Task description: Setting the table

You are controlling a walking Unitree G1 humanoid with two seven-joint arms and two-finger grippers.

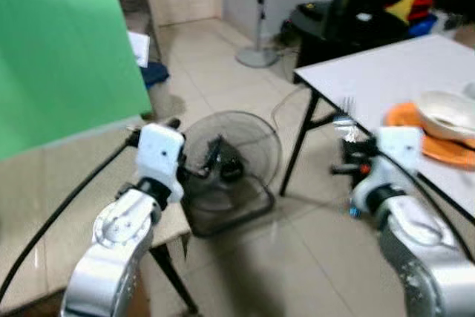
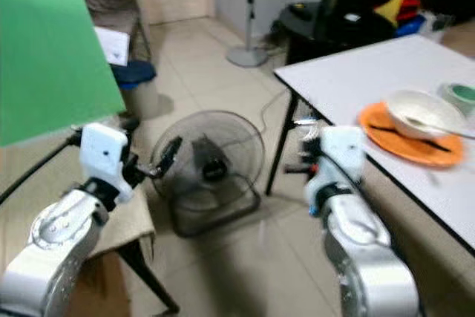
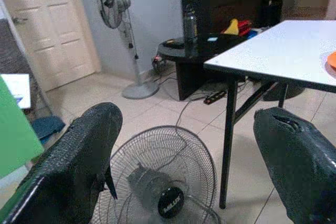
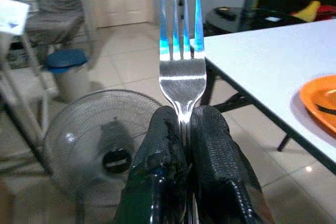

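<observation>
The right gripper [image 4: 184, 145] is clamped tight on a metal fork [image 4: 182, 51], tines pointing straight up out of the fingertips. From the head cameras it sits just off the near corner of the white table [image 1: 386, 72], out over the tiled floor [image 1: 297, 257] rather than over the tabletop. That table edge runs diagonally, with black legs [image 1: 297, 150] angling down under the corner.

On the table, back from the edge, there's an orange plate [image 2: 415, 142] with a white bowl [image 2: 423, 113] sitting on it.

The left gripper [image 3: 178, 166] is wide open and holding nothing, raised in front of a floor fan [image 1: 230, 161] lying on the tiles between the two arms. A green board [image 1: 67, 57] takes up the left side, and a standing fan [image 3: 118, 24] and a dark cabinet [image 3: 226, 9] sit further back. There's open tile between the lying fan and the table leg.
</observation>
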